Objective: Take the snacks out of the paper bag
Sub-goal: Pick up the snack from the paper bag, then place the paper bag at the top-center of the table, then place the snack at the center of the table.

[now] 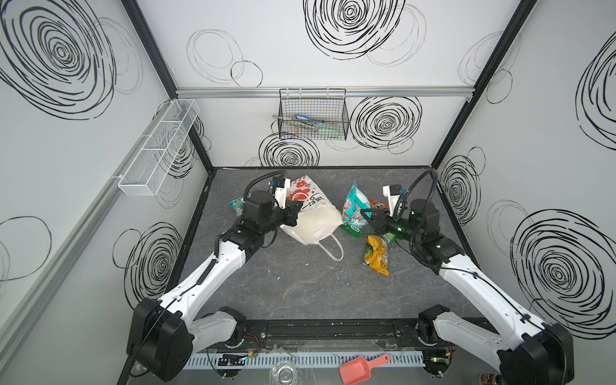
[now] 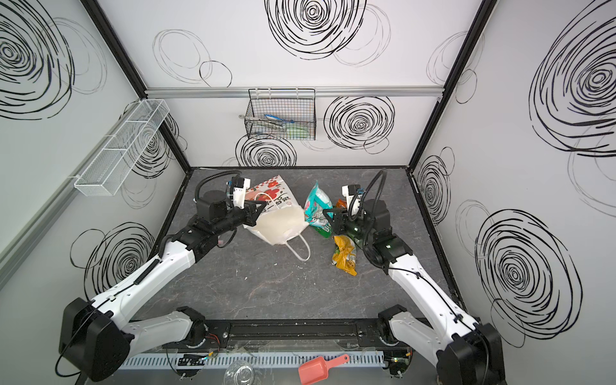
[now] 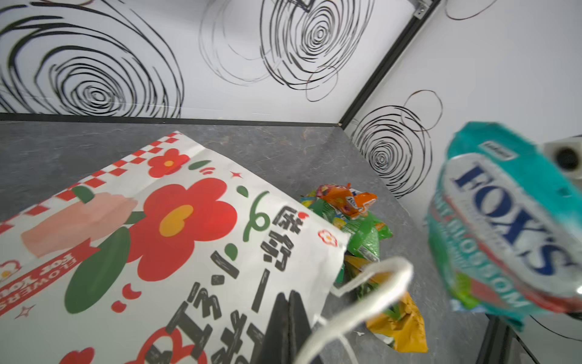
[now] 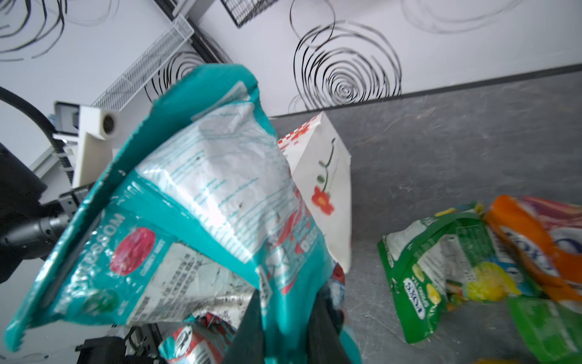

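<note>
Right pincer (image 1: 366, 216) clamps a teal packet (image 1: 353, 201) aloft, just right of the open bag (image 1: 316, 224). Left pincer (image 1: 296, 212), closed, pins the bag's edge.

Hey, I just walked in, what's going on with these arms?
The robot is emptying a paper bag of snack packets. The left pincer is shut on the bag's edge near its cord handle. The right pincer grips a teal-white packet, lifted off the table beside the bag. A green packet, an orange packet and a yellow packet already lie out on the table. Whether anything remains inside the bag is hidden.
</note>
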### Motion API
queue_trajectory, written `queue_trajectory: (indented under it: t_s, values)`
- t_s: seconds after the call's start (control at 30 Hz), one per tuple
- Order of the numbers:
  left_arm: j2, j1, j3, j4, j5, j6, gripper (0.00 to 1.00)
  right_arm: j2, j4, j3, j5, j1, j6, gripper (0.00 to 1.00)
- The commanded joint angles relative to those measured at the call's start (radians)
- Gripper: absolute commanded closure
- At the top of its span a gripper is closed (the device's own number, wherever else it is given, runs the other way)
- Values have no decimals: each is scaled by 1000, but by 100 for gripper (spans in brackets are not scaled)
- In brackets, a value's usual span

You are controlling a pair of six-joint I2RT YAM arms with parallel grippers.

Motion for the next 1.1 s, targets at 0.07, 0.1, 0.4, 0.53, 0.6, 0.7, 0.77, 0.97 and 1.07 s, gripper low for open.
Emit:
queue_trajectory:
  t_s: [0.07, 0.1, 0.4, 0.53, 0.6, 0.7, 0.77, 0.97, 1.07]
  values:
    - [34, 101, 51, 7, 16, 3, 100, 68, -28, -20, 103, -26, -1, 100]
    - [45, 107, 68, 11, 26, -3, 100, 93, -31, -34, 93, -24, -1, 100]
    - [193, 103, 118, 86, 76, -29, 86, 409, -110, -4, 205, 186, -72, 86]
    - [152, 65, 102, 121, 64, -36, 67, 454, -157, 60, 211, 175, -72, 47]
    - [95, 53, 98, 116, 45, -23, 55, 411, -161, 80, 215, 167, -75, 38]
    - [-38, 41, 89, 92, 2, 7, 41, 313, -180, 105, 202, 111, -75, 27]
    - [-159, 38, 56, 91, -61, 22, 27, 233, -200, 110, 191, 31, -74, 20]
    - [-504, 48, -146, 111, -508, 71, 0, -19, -172, -8, 468, -193, -45, 2]
    - [-612, 77, -316, 138, -848, 70, 4, -99, -131, -117, 647, -284, -10, 3]
